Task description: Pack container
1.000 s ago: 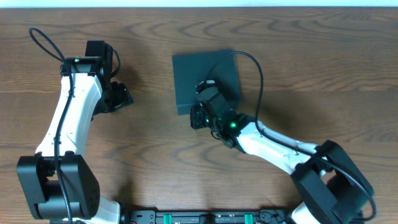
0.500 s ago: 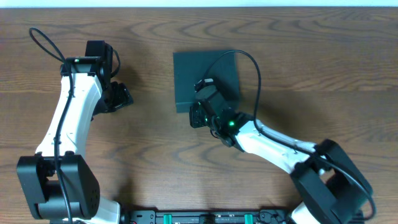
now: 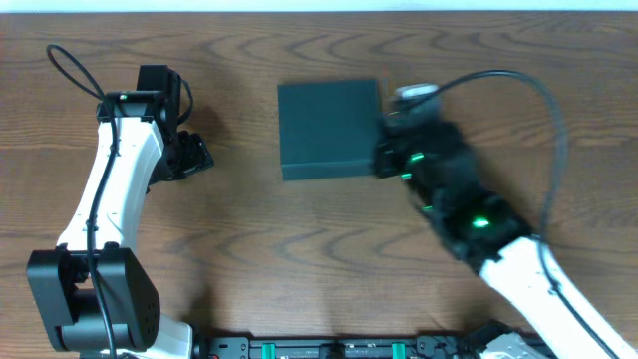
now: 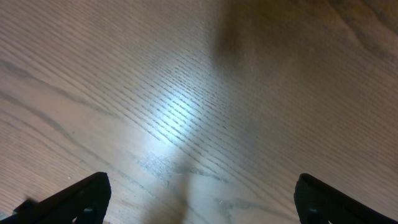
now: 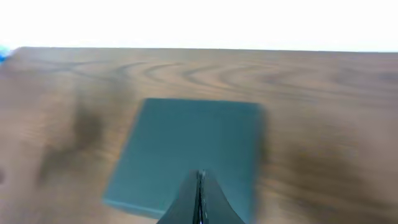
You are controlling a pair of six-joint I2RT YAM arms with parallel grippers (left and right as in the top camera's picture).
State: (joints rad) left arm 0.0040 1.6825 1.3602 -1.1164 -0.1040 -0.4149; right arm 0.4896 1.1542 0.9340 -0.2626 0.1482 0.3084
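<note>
The container (image 3: 327, 128) is a dark teal-black square box lying closed and flat on the wooden table, at the top centre of the overhead view. It also shows in the right wrist view (image 5: 186, 146), blurred by motion. My right gripper (image 3: 387, 158) is at the box's right edge; in the right wrist view (image 5: 200, 177) its fingers are pressed together with nothing between them, above the lid. My left gripper (image 3: 196, 155) is far left of the box, open and empty over bare wood (image 4: 199, 199).
The right arm's black cable (image 3: 538, 100) arcs over the table to the right of the box. The table's far edge (image 3: 319, 10) runs along the top. No snack packets are in view.
My right arm has swung from the box's front edge to its right side and risen. The box has stayed in place. The left arm has not moved.
</note>
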